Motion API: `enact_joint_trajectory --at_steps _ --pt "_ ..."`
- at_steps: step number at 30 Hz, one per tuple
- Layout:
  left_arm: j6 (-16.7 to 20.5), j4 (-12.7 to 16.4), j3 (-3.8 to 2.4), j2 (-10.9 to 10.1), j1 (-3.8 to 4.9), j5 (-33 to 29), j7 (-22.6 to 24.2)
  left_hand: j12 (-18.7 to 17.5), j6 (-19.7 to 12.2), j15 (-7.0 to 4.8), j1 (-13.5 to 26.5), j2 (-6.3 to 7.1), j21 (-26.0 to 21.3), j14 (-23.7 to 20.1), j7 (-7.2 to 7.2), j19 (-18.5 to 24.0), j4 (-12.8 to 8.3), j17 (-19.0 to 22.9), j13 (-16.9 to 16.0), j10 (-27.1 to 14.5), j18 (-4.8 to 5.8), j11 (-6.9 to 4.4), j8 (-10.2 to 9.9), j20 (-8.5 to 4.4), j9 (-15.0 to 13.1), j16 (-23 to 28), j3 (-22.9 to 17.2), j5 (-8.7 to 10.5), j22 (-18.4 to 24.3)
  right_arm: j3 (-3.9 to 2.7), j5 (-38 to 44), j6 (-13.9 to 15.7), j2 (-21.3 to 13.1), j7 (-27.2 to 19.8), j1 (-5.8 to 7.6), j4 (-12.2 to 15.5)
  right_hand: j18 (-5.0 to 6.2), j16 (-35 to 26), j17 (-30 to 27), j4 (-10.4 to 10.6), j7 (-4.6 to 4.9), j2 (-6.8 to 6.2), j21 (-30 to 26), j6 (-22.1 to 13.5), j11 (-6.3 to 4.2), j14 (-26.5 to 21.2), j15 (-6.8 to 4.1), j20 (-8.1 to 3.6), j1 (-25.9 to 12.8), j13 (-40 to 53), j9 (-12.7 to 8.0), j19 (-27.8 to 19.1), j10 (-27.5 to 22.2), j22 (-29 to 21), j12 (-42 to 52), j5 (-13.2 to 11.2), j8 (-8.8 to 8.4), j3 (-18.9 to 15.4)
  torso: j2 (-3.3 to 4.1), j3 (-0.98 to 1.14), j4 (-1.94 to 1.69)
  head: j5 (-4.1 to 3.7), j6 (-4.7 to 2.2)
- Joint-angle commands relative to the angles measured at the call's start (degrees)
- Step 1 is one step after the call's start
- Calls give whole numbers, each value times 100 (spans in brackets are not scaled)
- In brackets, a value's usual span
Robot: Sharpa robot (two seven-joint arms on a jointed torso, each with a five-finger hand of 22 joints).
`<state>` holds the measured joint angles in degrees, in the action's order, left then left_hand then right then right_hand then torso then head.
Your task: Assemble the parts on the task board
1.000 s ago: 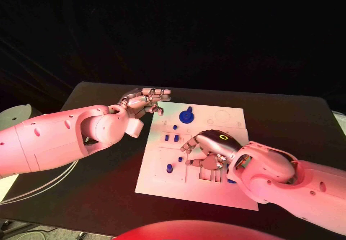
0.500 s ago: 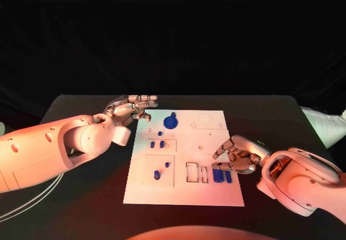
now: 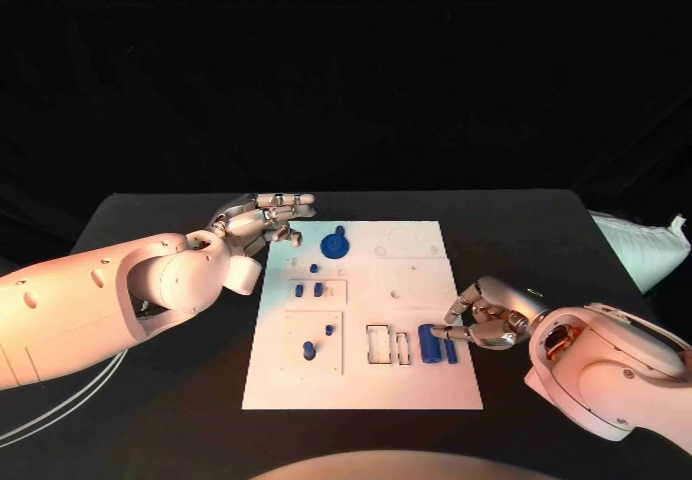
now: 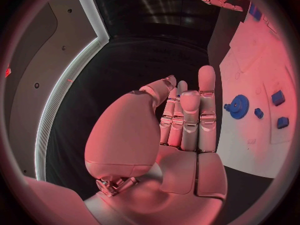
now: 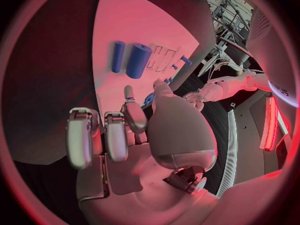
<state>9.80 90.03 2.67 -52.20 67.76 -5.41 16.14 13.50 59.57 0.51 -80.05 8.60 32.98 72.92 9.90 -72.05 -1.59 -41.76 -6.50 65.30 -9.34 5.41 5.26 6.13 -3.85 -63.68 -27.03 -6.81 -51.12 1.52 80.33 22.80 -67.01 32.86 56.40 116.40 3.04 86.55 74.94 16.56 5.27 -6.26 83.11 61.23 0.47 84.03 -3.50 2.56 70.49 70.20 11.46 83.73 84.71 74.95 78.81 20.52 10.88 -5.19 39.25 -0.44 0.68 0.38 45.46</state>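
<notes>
From the head camera you see the task board [image 3: 411,300] lying flat in the middle of the black table [image 3: 159,215], its long axis running away from the robot. Your right hand [image 3: 483,315] sits at the board's right edge with fingers curled in, nothing visibly held. Just beside it, inside the board's near right corner, two blue bars [image 3: 438,343] lie side by side, long axes pointing along the board's length. Your left hand [image 3: 267,215] hovers off the board's far left corner, fingers loosely bent and empty, near the blue gear [image 3: 336,243].

In the left wrist view, the left hand [image 4: 184,120] has straight fingers held together, gripping nothing, the gear [image 4: 237,106] beyond them.

In the right wrist view, the right hand [image 5: 119,135] is loosely curled and empty, with the bars [image 5: 130,59] lying parallel on the board [image 5: 125,20].
</notes>
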Motion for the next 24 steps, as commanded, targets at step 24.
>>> enact_joint_trajectory --at_steps 24 --pt "-150 20 -5 -6 -9 19 47 7 -35 7 23 -51 -36 -43 16 26 -15 5 -5 -37 -105 16 12 -4 -2 35 20 -4 6 9 546 -592 477 444 -189 -273 -47 39 863 -17 1 26 53 -105 19 477 13 6 18 1093 126 141 67 336 258 -114 103 -166 5 3 12 103 72"
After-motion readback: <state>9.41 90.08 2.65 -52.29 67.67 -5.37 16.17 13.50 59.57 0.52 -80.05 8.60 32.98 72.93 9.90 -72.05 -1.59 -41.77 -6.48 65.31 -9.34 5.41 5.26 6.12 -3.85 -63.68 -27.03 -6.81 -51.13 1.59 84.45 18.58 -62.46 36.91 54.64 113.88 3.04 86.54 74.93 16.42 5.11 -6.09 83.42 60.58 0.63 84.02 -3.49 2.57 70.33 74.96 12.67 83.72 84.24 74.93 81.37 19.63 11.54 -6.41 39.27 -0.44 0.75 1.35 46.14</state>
